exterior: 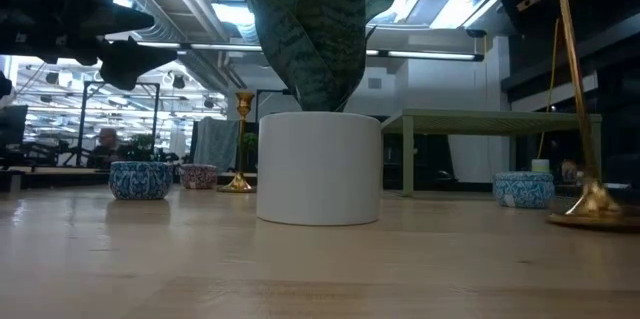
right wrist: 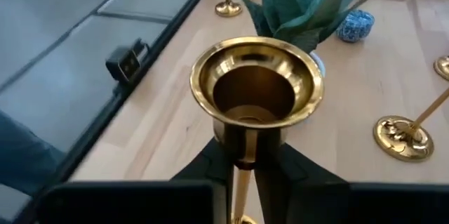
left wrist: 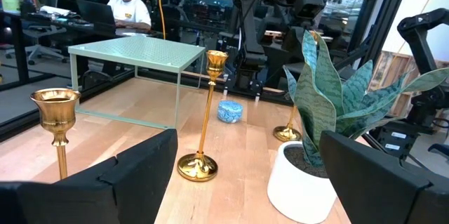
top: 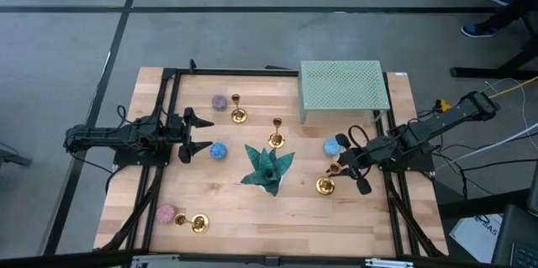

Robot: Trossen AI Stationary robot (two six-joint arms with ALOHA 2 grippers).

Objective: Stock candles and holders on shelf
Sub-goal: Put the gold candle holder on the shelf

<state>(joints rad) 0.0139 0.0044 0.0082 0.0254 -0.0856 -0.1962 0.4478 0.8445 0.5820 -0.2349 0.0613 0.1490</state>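
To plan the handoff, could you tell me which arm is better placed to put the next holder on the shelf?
Right: the right gripper is shut on a holder beside the shelf; the left gripper is open, farther away.

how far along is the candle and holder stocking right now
Nothing is stocked: the shelf top holds nothing. In hand: the right pincer is shut on a holder by its stem. Left: that holder, three more holders, four candles such as the blue one. The left pincer waits open.
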